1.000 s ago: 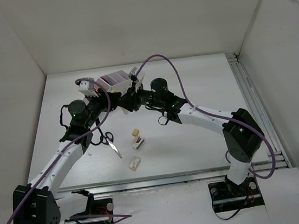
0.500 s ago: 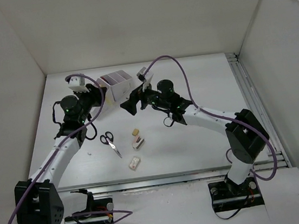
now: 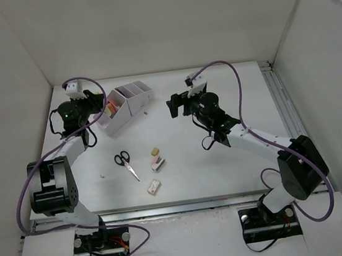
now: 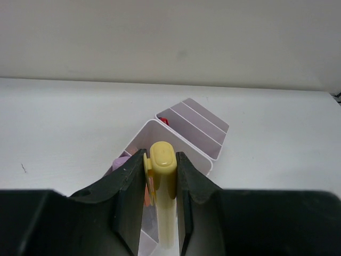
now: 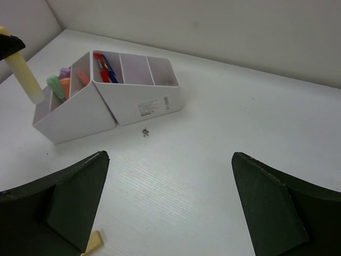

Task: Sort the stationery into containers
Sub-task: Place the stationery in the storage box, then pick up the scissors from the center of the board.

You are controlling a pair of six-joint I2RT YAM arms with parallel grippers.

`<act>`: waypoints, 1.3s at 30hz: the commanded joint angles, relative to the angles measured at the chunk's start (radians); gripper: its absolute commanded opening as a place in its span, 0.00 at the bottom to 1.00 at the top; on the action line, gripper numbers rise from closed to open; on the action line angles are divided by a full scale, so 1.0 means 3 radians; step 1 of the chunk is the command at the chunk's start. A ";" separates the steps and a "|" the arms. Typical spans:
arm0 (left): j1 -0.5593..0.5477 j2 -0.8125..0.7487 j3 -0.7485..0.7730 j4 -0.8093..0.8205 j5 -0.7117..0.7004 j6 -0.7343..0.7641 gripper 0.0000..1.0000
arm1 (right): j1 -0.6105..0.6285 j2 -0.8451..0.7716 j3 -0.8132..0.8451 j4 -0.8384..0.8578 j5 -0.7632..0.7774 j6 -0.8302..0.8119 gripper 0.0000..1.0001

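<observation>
Left hand (image 4: 160, 160) squeezes yellow highlighter (image 4: 163, 213) nearly upright over organizer (image 3: 131, 101), upper left of frame, likely so it drops into slot. Right hand (image 5: 170, 181) wide open, empty, off to right, likely leaving room. Scissors (image 3: 125, 163), 2 small erasers (image 3: 158, 162), small stapler lie on tabletop (image 3: 225, 159), middle of frame.

No readable text in any view. Only marking: small dark printed label (image 5: 152, 106) on the long side wall of the white organizer (image 5: 120, 104), seen from right wrist cam. A few lines of print, too small & blurry to make out.
</observation>
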 commanded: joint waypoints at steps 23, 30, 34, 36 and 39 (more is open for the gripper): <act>-0.0145 -0.0057 -0.0039 0.0244 -0.0485 -0.0034 0.94 | -0.0064 -0.0144 0.0105 -0.0565 -0.0304 -0.0279 0.98; -0.0145 -0.1110 0.0087 -0.1678 -0.1124 -0.0350 0.99 | 0.0478 0.0284 0.0611 -0.1332 -0.0201 -0.0393 0.98; -0.0145 -0.1565 0.0165 -0.2951 -0.1992 -0.0692 0.99 | 0.0841 0.0652 0.0938 -0.1614 -0.0287 -0.0189 0.98; -0.0145 -0.1775 0.0134 -0.3494 -0.2173 -0.0882 0.99 | 0.0969 0.0796 0.1122 -0.1696 -0.0273 -0.0107 0.98; -0.0145 -0.2006 0.0078 -0.4042 -0.2388 -0.1224 1.00 | 0.1194 0.1149 0.1475 -0.1919 -0.0181 -0.0014 0.95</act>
